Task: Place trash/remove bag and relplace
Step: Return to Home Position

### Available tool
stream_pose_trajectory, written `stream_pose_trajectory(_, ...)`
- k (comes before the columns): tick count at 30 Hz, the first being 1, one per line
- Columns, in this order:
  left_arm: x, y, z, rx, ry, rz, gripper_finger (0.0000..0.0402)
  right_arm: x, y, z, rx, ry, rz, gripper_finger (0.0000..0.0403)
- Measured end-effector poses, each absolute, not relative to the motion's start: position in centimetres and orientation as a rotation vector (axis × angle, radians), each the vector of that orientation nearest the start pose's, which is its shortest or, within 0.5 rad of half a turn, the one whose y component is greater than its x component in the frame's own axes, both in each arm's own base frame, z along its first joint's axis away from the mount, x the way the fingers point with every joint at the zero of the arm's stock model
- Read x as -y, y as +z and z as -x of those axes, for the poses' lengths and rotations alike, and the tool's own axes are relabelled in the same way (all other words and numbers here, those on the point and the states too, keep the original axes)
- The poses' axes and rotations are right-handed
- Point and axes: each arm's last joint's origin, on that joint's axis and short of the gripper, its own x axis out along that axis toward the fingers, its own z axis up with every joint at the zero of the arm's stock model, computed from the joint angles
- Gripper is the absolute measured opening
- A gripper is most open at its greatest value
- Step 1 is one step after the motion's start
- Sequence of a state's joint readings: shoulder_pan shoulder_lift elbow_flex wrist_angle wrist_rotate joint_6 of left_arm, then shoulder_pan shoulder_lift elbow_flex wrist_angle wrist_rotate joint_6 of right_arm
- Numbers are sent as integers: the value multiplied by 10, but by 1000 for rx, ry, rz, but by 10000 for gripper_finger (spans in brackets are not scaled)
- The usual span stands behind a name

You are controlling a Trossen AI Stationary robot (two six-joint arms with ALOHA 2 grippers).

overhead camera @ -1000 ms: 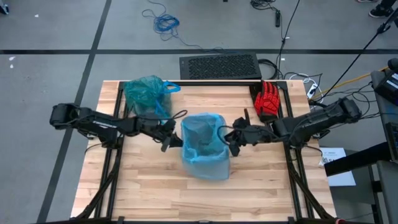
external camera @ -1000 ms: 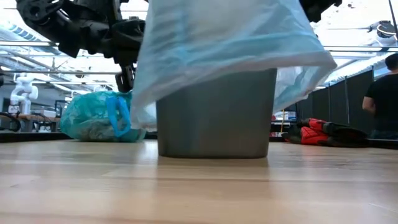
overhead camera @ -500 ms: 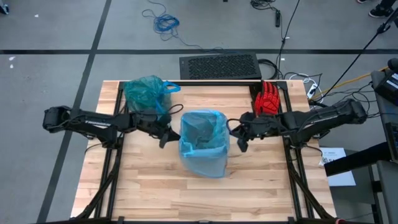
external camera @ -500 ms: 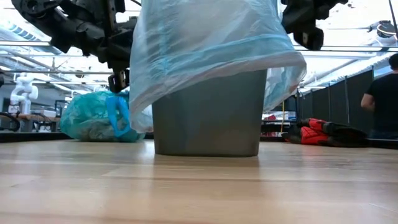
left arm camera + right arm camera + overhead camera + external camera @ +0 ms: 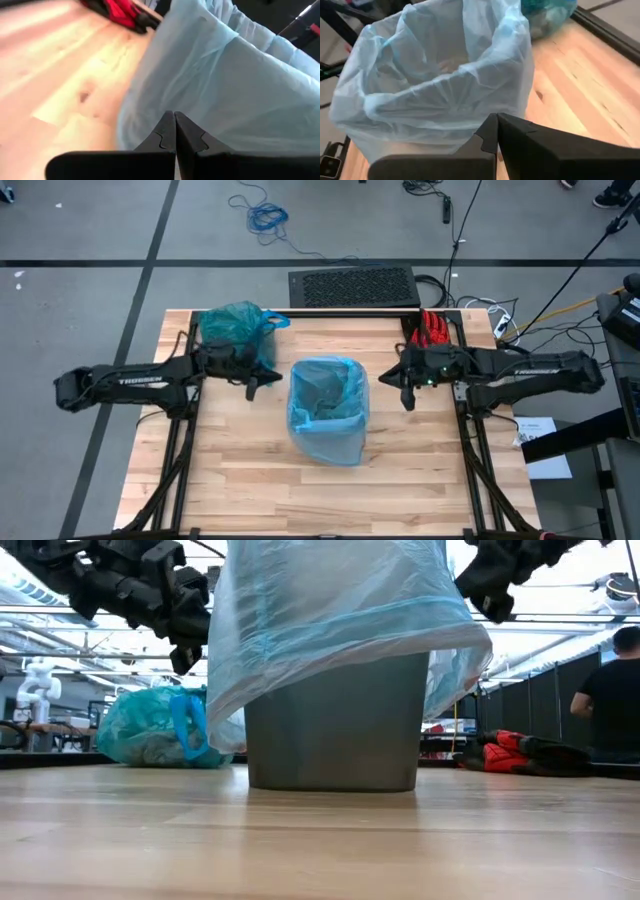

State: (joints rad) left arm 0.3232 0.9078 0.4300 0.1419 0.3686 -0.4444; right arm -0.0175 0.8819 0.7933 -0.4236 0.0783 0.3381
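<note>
A grey bin (image 5: 330,730) stands mid-table, lined with a pale sky-blue bag (image 5: 328,408) whose rim hangs over its outside. The teal-green bag (image 5: 235,330) with blue handle loops lies bunched on the table at the far left. The trash is hidden. My left gripper (image 5: 252,388) hovers shut to the left of the bin, clear of the liner (image 5: 235,85). My right gripper (image 5: 405,398) hovers shut to the right of the bin, apart from it, looking down into the liner (image 5: 440,75).
A red glove (image 5: 432,330) lies at the table's far right corner, behind my right arm. A black grille (image 5: 352,285) sits just past the far edge. A person (image 5: 610,690) stands in the room beyond. Bare wood lies toward the near edge.
Both grippers have pulled back from the bin's rim and risen, the left toward the table's left edge and the right toward the right edge, each rolling at the wrist. The pale blue liner's overhang has settled closer around the bin.
</note>
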Motion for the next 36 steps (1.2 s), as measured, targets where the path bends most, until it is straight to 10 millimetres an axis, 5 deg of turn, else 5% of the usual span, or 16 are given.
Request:
stream_pose_trajectory(10,-64,188,-135,-184,86,484,0,37,246,-172,-273,-225,-293,0)
stream_pose_trajectory(14,-60,177,-117,-120,119,440,0,42,241,-167,-171,-242,-270,0)
stream_pose_trajectory(26,-36,192,-72,-107,272,367,0,10,249,-141,-160,-391,-134,0)
stream_pose_trajectory(31,-34,195,-72,-101,260,332,0,-6,230,-138,-109,-337,-166,0)
stream_pose_trajectory(36,-34,198,-73,-75,290,295,0,-10,189,-136,-10,-227,-318,0)
